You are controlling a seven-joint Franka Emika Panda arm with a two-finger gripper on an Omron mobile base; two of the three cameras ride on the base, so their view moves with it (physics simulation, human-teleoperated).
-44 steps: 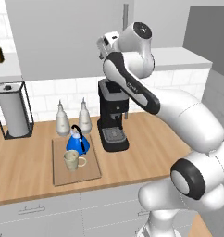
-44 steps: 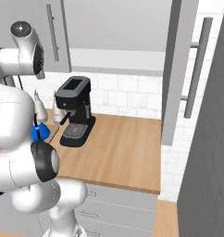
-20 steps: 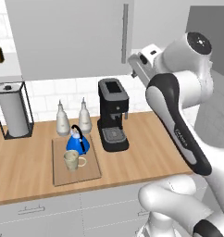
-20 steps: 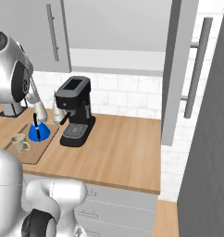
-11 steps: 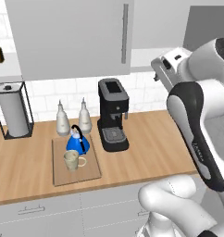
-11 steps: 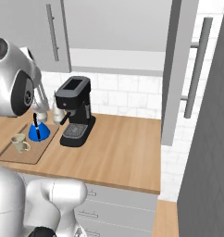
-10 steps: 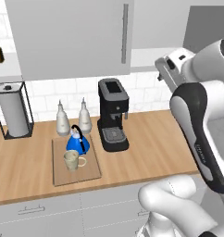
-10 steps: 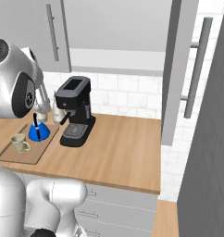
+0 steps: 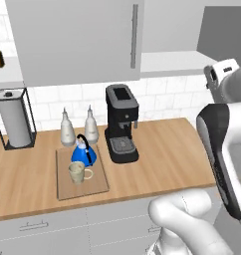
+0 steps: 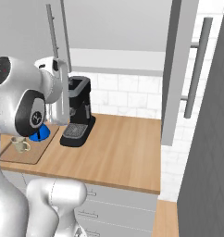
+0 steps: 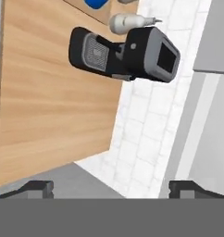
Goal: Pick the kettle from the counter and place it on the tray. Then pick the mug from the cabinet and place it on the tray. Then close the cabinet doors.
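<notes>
White arm raised high at right, end effector [image 11: 111,187] spread open, empty, above counter [image 11: 53,102].

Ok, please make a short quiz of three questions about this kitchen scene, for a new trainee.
1. True or false: the kettle and the mug both stand on the tray.
2. Which cabinet door stands open? A) the left door B) the right door
3. Fill in: the black coffee machine stands on the ______.

Key: 1 true; 2 B; 3 counter.
</notes>
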